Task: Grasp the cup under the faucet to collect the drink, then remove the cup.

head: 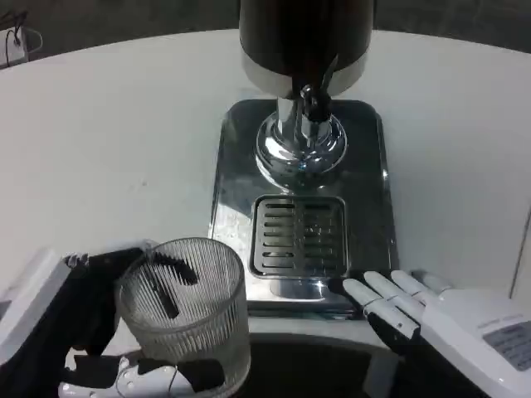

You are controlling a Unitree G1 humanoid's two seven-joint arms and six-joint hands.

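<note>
In left hand [79, 332], ribbed cup [184, 311]

The left hand [91, 332] is seen at the lower left, its fingers wrapped around a ribbed glass cup [184, 311], which is gripped from both sides. The right hand [423, 319] is laid at the lower right, fingers extended and slightly spread, nothing being held.

The cup [184, 311] is clear glass with fine vertical ribbing. The drip grille [299, 235] carries rows of dark slots in a mirror-bright steel base [241, 157], under a black dispenser body [305, 33] with a chrome faucet [300, 137]. The table [108, 133] is plain white.
</note>
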